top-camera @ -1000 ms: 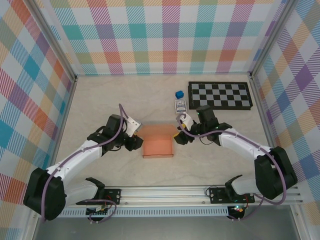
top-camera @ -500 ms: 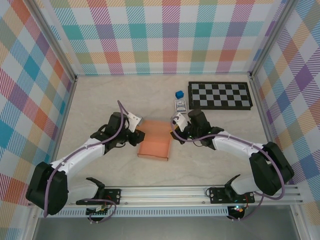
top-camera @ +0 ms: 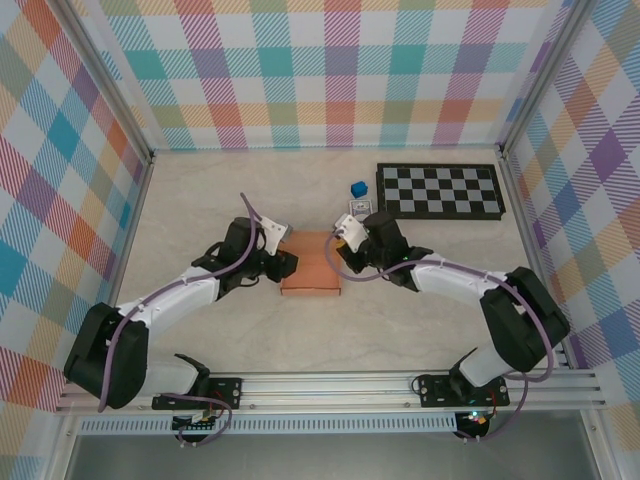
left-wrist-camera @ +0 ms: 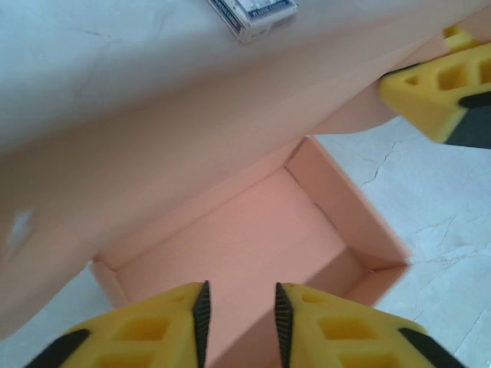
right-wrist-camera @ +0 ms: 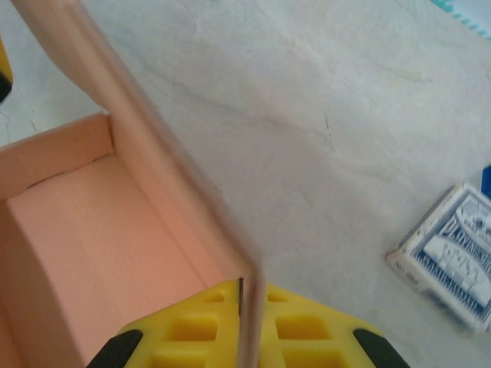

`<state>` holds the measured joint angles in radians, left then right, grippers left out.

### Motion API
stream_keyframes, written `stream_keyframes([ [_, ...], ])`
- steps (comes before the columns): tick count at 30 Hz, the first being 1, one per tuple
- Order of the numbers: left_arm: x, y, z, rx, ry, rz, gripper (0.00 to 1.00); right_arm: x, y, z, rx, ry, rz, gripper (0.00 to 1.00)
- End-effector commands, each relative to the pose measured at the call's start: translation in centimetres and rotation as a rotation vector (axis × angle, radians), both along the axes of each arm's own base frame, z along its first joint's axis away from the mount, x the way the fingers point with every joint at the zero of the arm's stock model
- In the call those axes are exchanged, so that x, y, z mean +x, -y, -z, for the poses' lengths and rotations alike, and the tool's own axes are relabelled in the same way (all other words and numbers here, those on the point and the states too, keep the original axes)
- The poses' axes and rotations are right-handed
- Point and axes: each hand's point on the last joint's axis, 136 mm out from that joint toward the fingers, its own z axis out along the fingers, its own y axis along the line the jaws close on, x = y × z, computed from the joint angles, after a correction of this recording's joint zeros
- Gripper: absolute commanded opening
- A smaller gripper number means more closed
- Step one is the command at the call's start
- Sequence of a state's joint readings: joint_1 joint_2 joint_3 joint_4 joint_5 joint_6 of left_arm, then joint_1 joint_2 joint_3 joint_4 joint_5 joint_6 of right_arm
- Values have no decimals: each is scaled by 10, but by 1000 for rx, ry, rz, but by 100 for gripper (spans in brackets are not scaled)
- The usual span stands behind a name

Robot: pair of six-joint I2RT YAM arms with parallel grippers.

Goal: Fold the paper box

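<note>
A pale, marble-patterned table (top-camera: pixel 200 210) walled in by bright plaid panels is the stage, and you have two arms at work on it. There is one paper box (top-camera: pixel 312 265), salmon-orange, sitting near the middle of the table between your two grippers, with its tray open to the top. From the wrist views, one long flap stands up from the tray. Your right gripper (right-wrist-camera: pixel 244 295) is closed on the thin edge of that flap, which passes straight between its yellow fingers (right-wrist-camera: pixel 307 326); from above, it meets the box at the far right corner. Your left gripper (left-wrist-camera: pixel 239 307) sits at the box's left wall with its jaws a narrow gap apart. Salmon cardboard shows through that gap, but you cannot tell whether the pads touch it. Behind the box lie three other items: one small blue-and-white card pack (top-camera: pixel 359 208) just beyond the far right corner, one tiny blue cube (top-camera: pixel 358 188) just past the pack, and one black-and-white checkerboard (top-camera: pixel 440 191) to the right of both.
</note>
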<state>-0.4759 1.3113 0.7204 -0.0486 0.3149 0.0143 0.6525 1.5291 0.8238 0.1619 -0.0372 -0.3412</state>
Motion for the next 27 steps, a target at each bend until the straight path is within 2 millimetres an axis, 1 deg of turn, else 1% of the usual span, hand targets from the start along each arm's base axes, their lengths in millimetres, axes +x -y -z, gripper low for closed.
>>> stream_keyframes([
  [1,6,-3,-33,-18,98,4,40,3,0,-2,-118,93,-167,10],
  [2,2,-9,-39,-12,127,13,49,2,1,-4,-124,91,-203,10],
  [3,-3,-14,-43,-14,153,22,63,3,3,-6,-124,84,-226,9],
  [4,-8,-20,-48,-22,185,25,82,5,5,-8,-122,76,-241,9],
  [5,-9,-29,-53,-25,225,-12,98,8,8,-9,-119,66,-251,10],
  [6,-10,-38,-56,-30,257,-57,100,10,10,-9,-117,60,-260,10],
  [8,-6,-59,-59,-37,317,-181,100,9,11,-8,-107,42,-309,11],
  [9,-4,-66,-57,-33,327,-224,100,10,12,-7,-103,29,-326,11],
  [11,1,-73,-44,-7,313,-241,100,12,15,-7,-83,7,-344,12],
  [12,6,-74,-40,-11,297,-243,99,14,15,-7,-73,2,-345,13],
  [13,12,-73,-34,-25,267,-249,94,17,16,-8,-64,-2,-340,15],
  [15,24,-65,-29,-72,236,-244,89,24,16,-8,-50,-29,-316,21],
  [16,31,-61,-29,-101,226,-249,89,26,16,-10,-26,-59,-297,27],
  [19,44,-52,-35,-178,198,-251,90,17,18,-19,67,-181,-287,41],
  [20,47,-50,-39,-204,184,-247,90,12,21,-23,105,-220,-280,44],
  [21,48,-51,-42,-224,169,-246,90,9,24,-27,145,-250,-265,46],
  [23,51,-57,-49,-279,121,-266,92,2,32,-43,278,-326,-212,52],
  [25,53,-63,-59,-354,73,-281,94,6,42,-57,382,-382,-93,54],
  [27,54,-68,-68,-411,27,-304,95,-1,46,-67,460,-435,-42,57],
])
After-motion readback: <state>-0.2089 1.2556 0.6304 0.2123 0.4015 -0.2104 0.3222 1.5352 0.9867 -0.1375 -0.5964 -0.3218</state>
